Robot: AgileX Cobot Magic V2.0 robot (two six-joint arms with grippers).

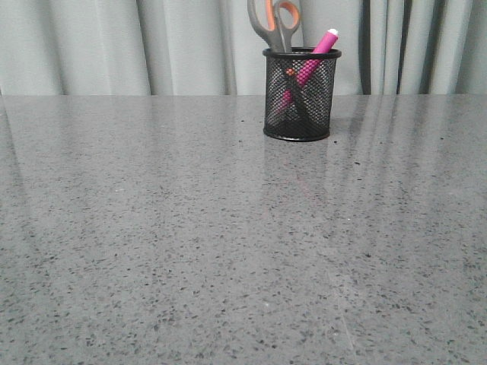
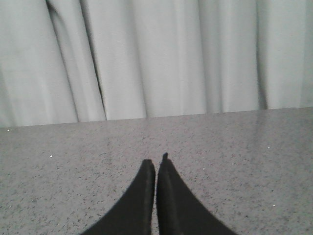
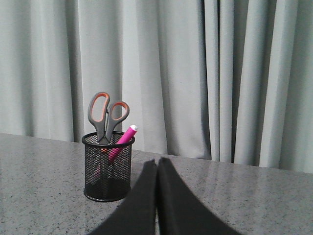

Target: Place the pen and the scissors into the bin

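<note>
Bin (image 1: pixel 301 95), upper centre of the front view: holds scissors (image 1: pixel 275 24) handles-up and pen (image 1: pixel 318 52), leaning. Left gripper (image 2: pixel 156 166) and right gripper (image 3: pixel 157 164): pinched closed, empty. Task looks complete; you need only stand clear.

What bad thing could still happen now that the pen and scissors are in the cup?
1. The scissors stand blades down with their big handles high above the rim of the small mesh pen cup, so it looks top-heavy and a bump might tip it.
2. The pink pen leans out over the rim, so a knock could flick it out.
3. The right gripper, fingers shut, points near the cup; moving forward could hit it.
</note>
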